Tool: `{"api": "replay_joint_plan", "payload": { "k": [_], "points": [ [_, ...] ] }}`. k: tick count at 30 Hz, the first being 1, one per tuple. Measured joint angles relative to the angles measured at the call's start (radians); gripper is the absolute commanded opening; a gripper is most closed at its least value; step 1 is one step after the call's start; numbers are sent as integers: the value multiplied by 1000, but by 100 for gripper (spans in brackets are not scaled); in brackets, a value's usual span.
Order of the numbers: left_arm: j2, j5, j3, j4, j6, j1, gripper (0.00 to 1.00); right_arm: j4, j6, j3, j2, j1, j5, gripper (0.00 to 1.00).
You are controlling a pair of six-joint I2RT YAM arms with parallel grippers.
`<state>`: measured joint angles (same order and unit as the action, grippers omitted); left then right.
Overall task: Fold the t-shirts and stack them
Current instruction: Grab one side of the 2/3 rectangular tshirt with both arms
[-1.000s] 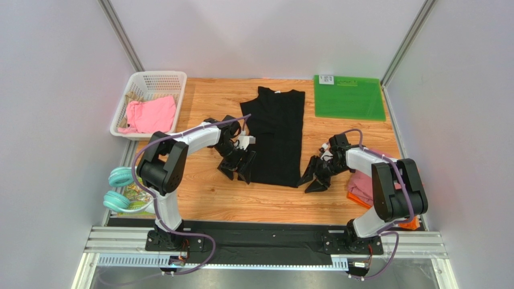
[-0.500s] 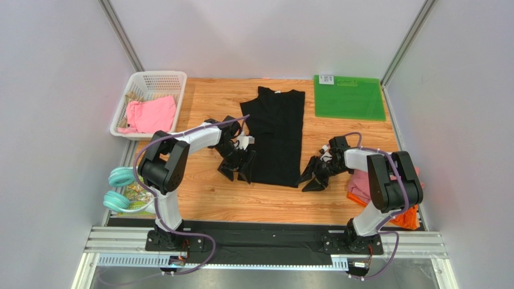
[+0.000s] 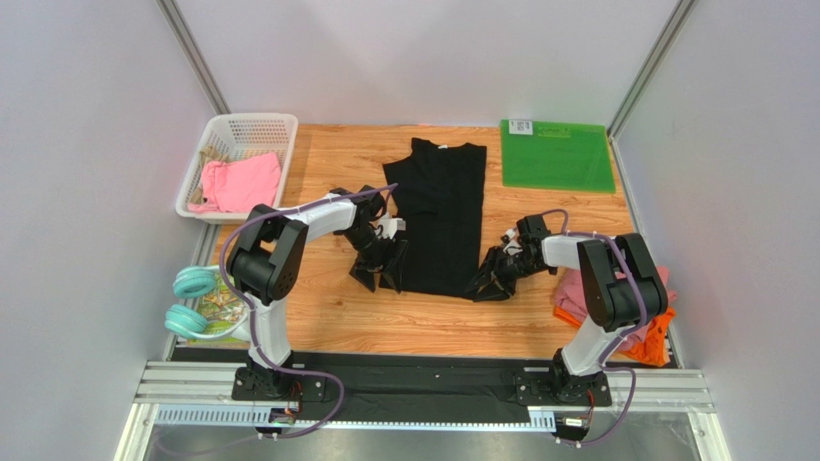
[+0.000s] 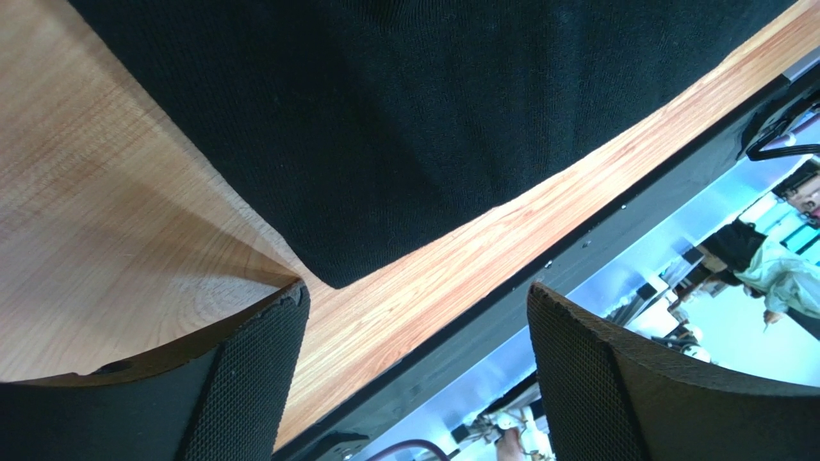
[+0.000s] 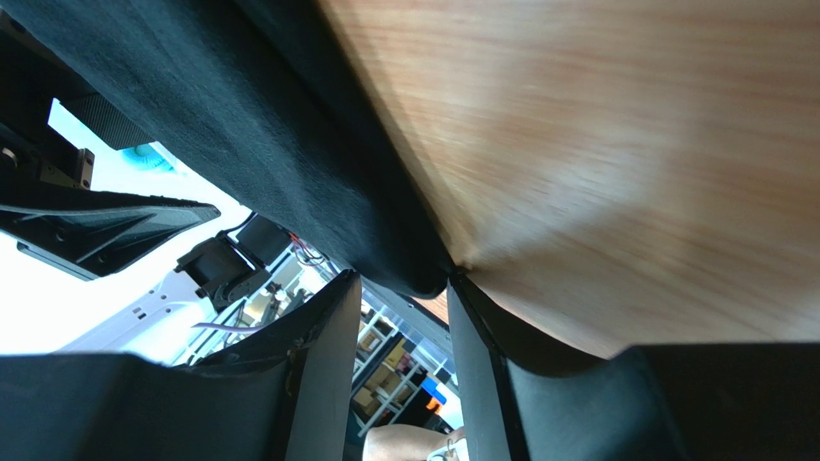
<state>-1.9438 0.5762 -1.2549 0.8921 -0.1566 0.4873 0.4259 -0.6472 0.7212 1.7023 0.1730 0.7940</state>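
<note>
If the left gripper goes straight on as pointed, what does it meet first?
Likely the black t-shirt, its near corner just ahead between the open left gripper fingers; depth is unclear.

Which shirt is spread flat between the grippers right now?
The black t-shirt, laid out mid-table. The pink shirt is bunched in the white basket; the orange shirt lies at the right edge.
</note>
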Motion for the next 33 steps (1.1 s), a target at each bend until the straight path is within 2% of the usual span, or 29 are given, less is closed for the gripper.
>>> {"api": "replay_joint_plan", "payload": {
  "k": [13,14,15,18,22,23,25,26,27,33],
  "points": [
    [-10,-8,2,-7,-8,0,70,-27,-21,0,3,47,-18,34],
    [-11,-8,2,-10,-10,0,67,-27,-21,0,3,48,-20,33],
    [-13,-8,3,-14,-12,0,60,-27,-21,0,2,49,-24,31],
    [-20,-10,5,-31,-16,0,45,-26,-20,0,0,49,-33,27],
    [-25,-12,14,-64,-17,0,34,-25,-19,0,0,50,-45,18],
    [-26,-14,15,-71,-14,0,25,-26,-18,0,0,51,-47,16],
    [-26,-23,16,-84,-11,0,15,-26,-18,0,0,53,-55,6],
    [-26,-31,16,-95,-8,0,3,-26,-17,0,0,53,-58,2],
    [-27,-34,16,-102,-6,-2,0,-25,-16,0,-1,53,-60,0],
    [-22,-34,16,-127,13,-11,0,-12,-14,1,-14,53,-70,0]
  ]
}}
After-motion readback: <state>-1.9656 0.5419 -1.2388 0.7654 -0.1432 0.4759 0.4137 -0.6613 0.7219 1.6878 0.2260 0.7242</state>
